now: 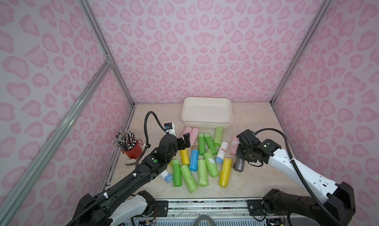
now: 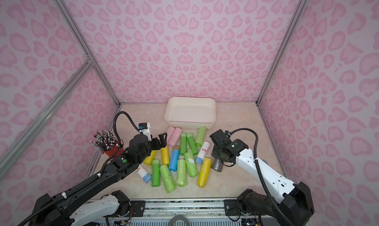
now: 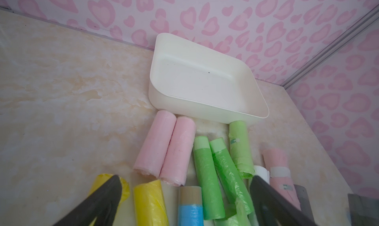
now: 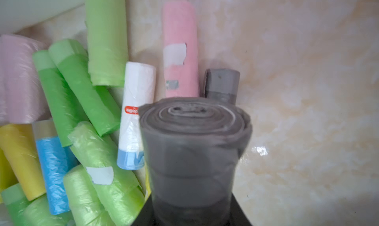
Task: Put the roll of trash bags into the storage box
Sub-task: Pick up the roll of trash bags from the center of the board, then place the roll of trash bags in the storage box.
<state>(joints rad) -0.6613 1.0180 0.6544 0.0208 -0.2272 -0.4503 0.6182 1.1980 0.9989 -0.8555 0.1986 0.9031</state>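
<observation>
In both top views you have the storage box (image 1: 207, 123) (image 2: 190, 123) at the back of the desk (image 1: 266, 122), in the middle and close to the rear wall; every roll you can see lies outside it. A pile of rolls (image 1: 209, 159) (image 2: 189, 163) in green, yellow, blue, pink and white sprawls just in front of the box. The grey roll (image 1: 239, 165) (image 2: 217, 165) is at the pile's right edge, sticking out below your right arm's wrist. Your left pincer (image 1: 184, 142) (image 2: 159, 141) hangs over the pile's left side, jaws spread, nothing between them. A red cup of pencils (image 1: 132, 151) (image 2: 109, 152) stands far left, apart from the pile. Left wrist view: fingers (image 3: 106, 196) wide apart, framing yellow, blue and green rolls. Two pink rolls (image 3: 164, 147) lie side by side, touching, their far ends just short of the box wall (image 3: 184, 104). Right wrist view: your right pincer (image 4: 192, 206) is pinching the grey roll (image 4: 194, 136), spiral end toward the lens, dark jaws against both its sides. You cannot tell whether it is clear of the desk. A second grey roll (image 4: 222, 85) lies beyond it, beside a pink roll (image 4: 178, 26). A blurred corner of the box (image 4: 30, 7) shows at the edge.
</observation>
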